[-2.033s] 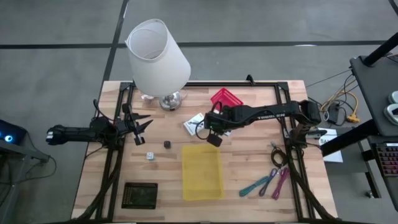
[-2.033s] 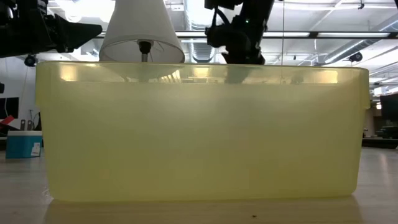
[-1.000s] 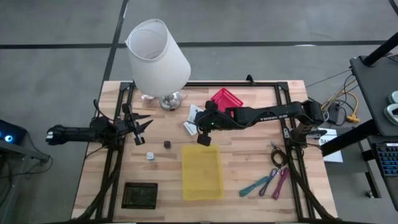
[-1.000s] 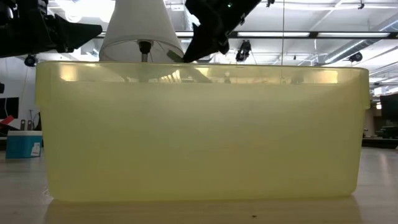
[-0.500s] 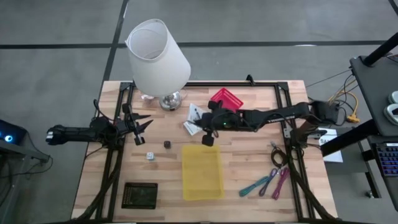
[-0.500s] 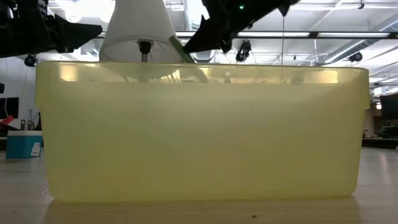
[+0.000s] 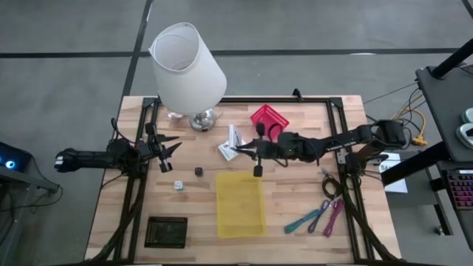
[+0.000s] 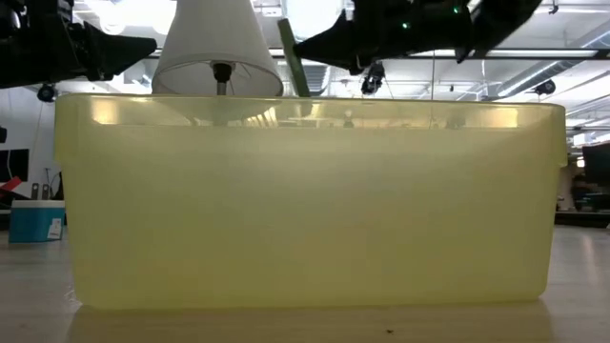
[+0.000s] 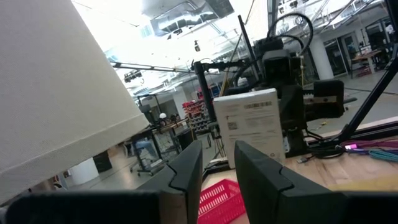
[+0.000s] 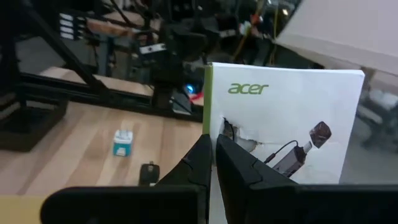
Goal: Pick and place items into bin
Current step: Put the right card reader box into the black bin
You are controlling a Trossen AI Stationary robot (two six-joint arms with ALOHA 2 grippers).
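Fingers of the left gripper (image 7: 168,150) sit slightly apart, empty, at the table's left edge. Mid-table, the right gripper (image 7: 244,151) pinches a white card (image 7: 234,137) upright, behind the yellow bin (image 7: 239,205), near the lamp (image 7: 188,68).

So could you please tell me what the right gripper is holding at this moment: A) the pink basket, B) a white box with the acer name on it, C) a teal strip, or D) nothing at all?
B: the right gripper is shut on the edge of the white box, which it holds off the table near the yellow bin.
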